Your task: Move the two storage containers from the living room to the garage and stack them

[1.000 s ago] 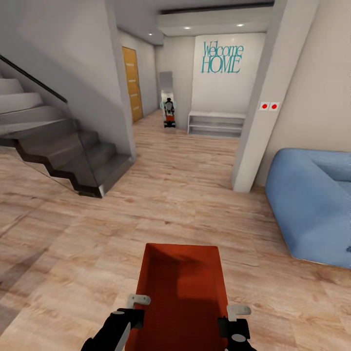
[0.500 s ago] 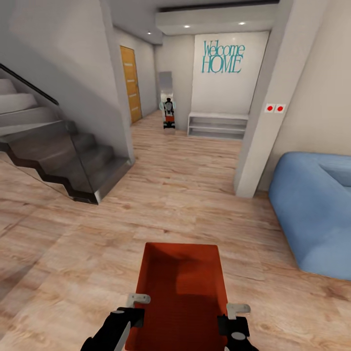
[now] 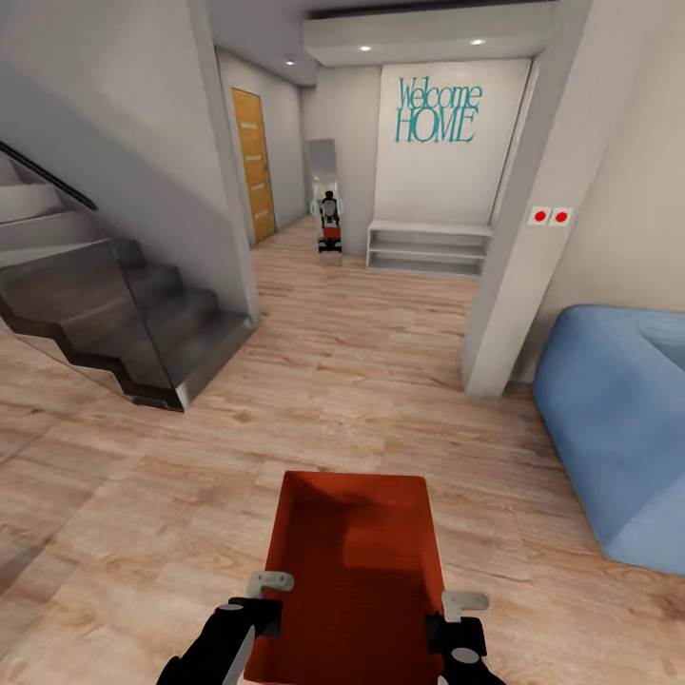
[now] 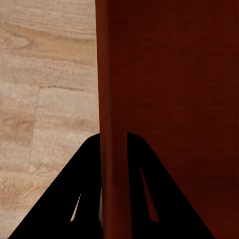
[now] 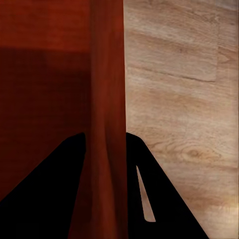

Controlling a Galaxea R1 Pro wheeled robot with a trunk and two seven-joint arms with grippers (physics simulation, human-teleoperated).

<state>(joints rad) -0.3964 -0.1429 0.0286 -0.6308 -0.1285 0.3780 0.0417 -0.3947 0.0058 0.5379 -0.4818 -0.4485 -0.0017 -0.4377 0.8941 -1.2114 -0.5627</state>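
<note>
Setting: a home, open ground-floor living room [image 3: 362, 381] leading into an entrance hallway.
Floor: light wood planks [image 3: 143, 504] throughout.
Walls: plain pale, with recessed ceiling spotlights [image 3: 366, 48] above the hallway.
Wall lettering: teal "Welcome HOME" [image 3: 436, 112] on the far hallway wall.
Staircase: dark steps [image 3: 114, 323] with a black handrail, at the left.
Seating: blue sofa [image 3: 618, 419] at the right, beside a pillar bearing two red switches [image 3: 551, 217].
Hallway fittings: low white shelf bench [image 3: 428, 247] under the lettering, a tall standing mirror [image 3: 326, 195] beside it, and an orange wooden door [image 3: 253, 162] on the left wall.
</note>
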